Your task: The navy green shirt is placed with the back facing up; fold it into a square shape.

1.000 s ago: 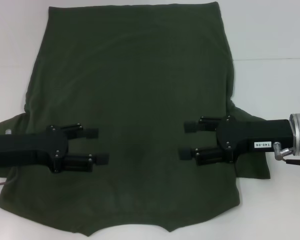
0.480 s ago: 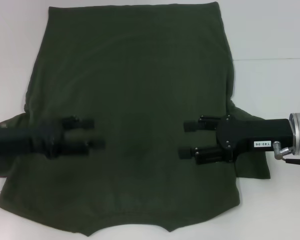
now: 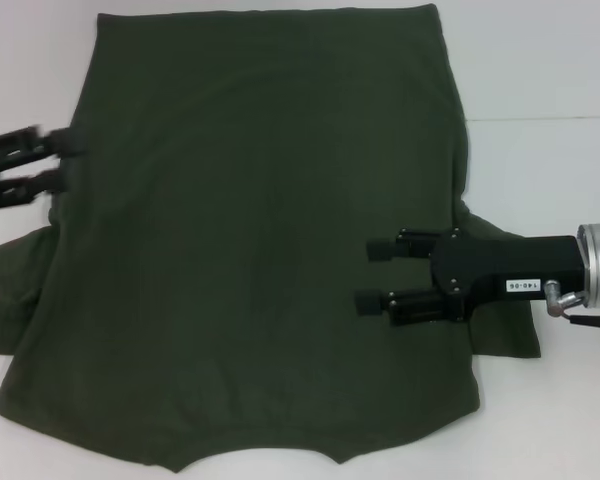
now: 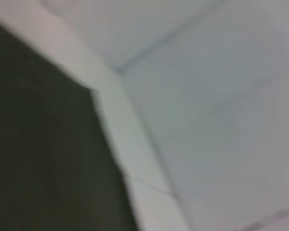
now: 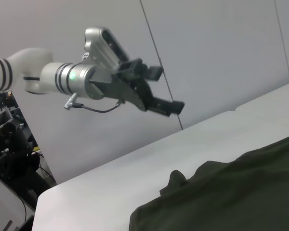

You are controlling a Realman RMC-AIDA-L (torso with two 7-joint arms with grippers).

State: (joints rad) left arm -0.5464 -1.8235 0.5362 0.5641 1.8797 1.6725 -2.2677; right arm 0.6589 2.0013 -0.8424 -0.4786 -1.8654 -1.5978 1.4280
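The right claw (image 3: pixel 368 275) hangs over the right half of the shirt (image 3: pixel 260 230), its two black fingers (image 3: pixel 380 250) spread apart and pointing toward the shirt's middle, with nothing between them. Its black body and silver wrist run back off the right edge of the head view, crossing the shirt's right sleeve (image 3: pixel 505 335).

The left claw (image 3: pixel 55 160) is well away on the far side of the shirt, at its left edge and farther from the robot than the right claw. In the right wrist view it hangs in the air above the bench, fingers apart and holding nothing (image 5: pixel 166 89).

Outward from the claws, the shirt lies flat on a white bench (image 3: pixel 540 80), plain side up. Its long axis runs away from the robot: the straight hem lies at the far end, beyond both claws, and the notched neck end (image 3: pixel 270 462) lies nearest the robot. The left sleeve (image 3: pixel 10 300) sticks out below the left claw, slightly bunched. The cloth is dark olive and mostly smooth, with soft folds along its right edge.

The bench is white with a thin seam (image 3: pixel 550 118) crossing it beyond the right claw. Behind the bench stands a pale grey panelled wall (image 5: pixel 221 43), and dark equipment with cables (image 5: pixel 9 144) sits past the bench's far corner.
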